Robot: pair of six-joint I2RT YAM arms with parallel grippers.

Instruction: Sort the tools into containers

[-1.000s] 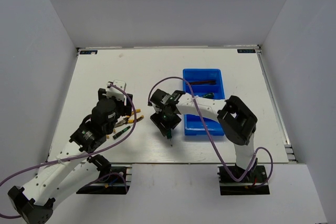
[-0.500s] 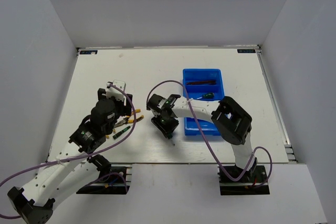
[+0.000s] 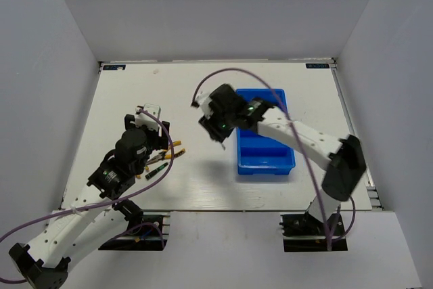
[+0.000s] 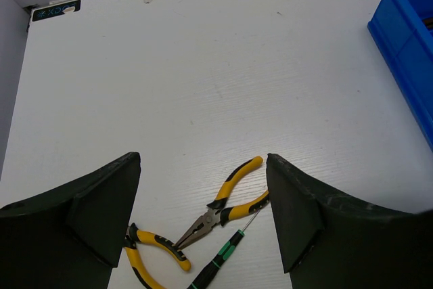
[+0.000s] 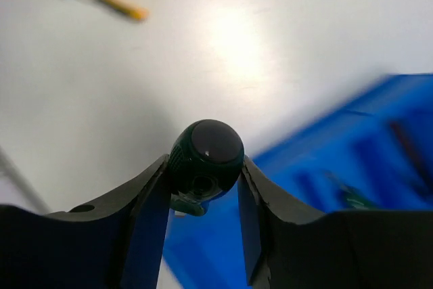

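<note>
Right tool (image 5: 203, 170) pinches a screwdriver (image 5: 206, 148) by its rounded glossy handle

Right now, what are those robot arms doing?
They're sorting hand tools into a blue tray. The right arm's tool grips a stubby green screwdriver just beside the tray's left side. The left arm's tool is open above the yellow pliers and a slim green tool lying on the table.

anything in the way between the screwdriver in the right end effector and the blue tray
Nothing visible. The right end effector grips the green-handled screwdriver just left of the blue tray, and no object shows in the gap between them. The tray's two near compartments look open.
</note>
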